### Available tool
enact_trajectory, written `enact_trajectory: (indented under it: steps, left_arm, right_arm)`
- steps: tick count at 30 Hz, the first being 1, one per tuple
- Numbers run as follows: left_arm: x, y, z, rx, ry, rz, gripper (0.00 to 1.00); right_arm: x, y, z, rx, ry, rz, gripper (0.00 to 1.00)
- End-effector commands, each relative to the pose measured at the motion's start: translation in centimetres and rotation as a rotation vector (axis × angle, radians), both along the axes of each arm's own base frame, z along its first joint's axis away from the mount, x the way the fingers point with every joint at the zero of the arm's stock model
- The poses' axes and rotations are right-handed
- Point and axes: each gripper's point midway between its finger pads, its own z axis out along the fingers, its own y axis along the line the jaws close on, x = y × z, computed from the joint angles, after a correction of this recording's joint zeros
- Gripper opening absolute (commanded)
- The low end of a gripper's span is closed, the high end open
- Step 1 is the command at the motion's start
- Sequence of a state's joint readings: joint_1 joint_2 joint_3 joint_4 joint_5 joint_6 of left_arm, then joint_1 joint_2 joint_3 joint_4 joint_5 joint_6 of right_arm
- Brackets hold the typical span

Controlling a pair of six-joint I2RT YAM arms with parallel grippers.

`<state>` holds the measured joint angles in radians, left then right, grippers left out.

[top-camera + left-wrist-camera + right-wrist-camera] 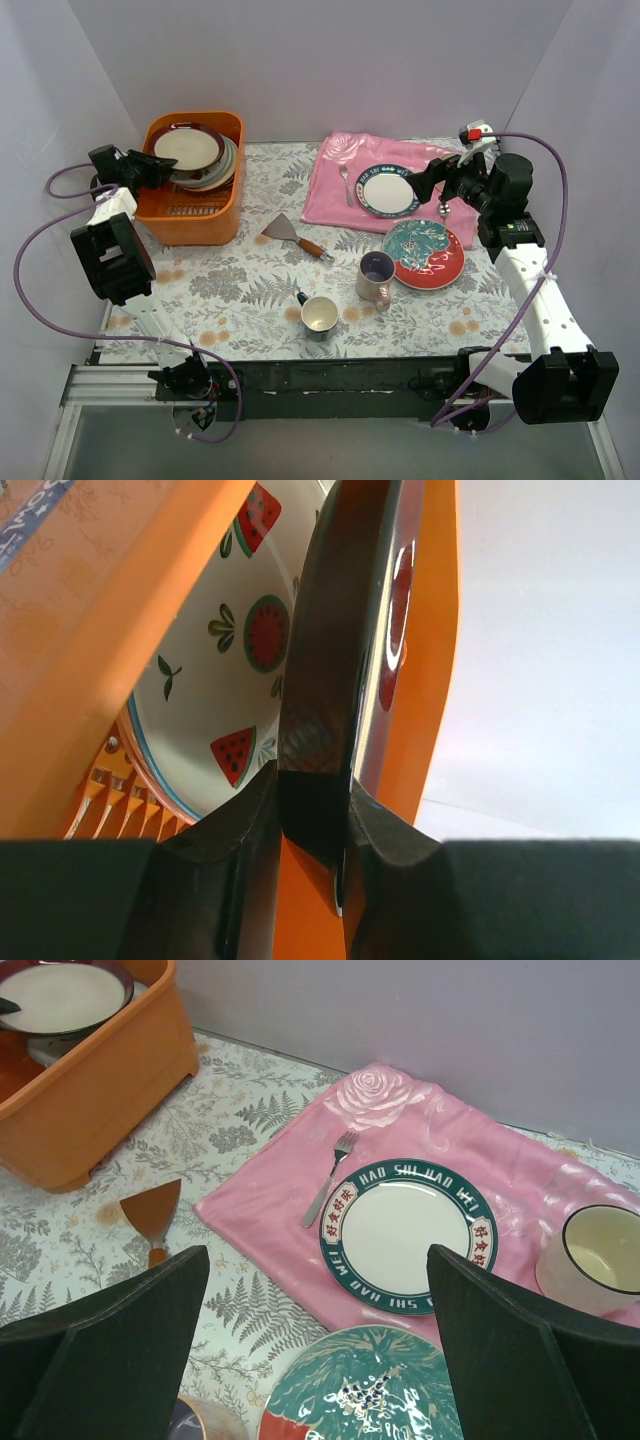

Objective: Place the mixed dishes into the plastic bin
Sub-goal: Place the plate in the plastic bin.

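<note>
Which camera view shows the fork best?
The right wrist view: the fork lies near and whole on the pink cloth. The top view shows it small; the left wrist view, not at all.

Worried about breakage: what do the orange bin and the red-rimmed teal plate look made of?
The orange bin looks like moulded plastic, matte, with rounded corners and slotted base. The red-rimmed teal plate looks like glazed ceramic, glossy with bright glare spots, though melamine is possible.

Plain pale-lilac walls [330, 60] close in the table [240, 275] from 9 round to 3 o'clock. A grey fern-print cloth [420, 320] covers it, with a dark rail [340, 385] at 6 o'clock. The light is soft and even.
</note>
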<state>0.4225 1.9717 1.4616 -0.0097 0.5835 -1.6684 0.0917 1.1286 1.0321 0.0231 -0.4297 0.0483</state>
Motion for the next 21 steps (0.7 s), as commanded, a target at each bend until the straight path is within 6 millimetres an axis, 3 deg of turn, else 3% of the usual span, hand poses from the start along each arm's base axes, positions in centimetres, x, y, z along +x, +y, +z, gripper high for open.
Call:
enact_trajectory:
  steps: [1,8,9,21]
  left_arm:
    - [1.0,0.2,4.6,0.028,-0.121,-0.03,0.19]
    - [1.3,0.3,4.5,0.079,-0.081,-0.024,0.23]
    - [1.2,0.5,3.6,0.097,-0.038,-0.015,0.24]
    - [2.0,0.2,2.2,0.177,0.079,0.005,0.33]
  right_arm:
    - [0.2,0.0,0.5,0.004,-0.017,0.008,0.97]
    - [0.4,-0.1,0.5,0.007,-0.014,0.007,0.97]
    - [0.3,0.0,0.5,0.007,-0.013,0.012,0.97]
    - [0.5,0.0,0.3,0.008,-0.012,0.009,0.97]
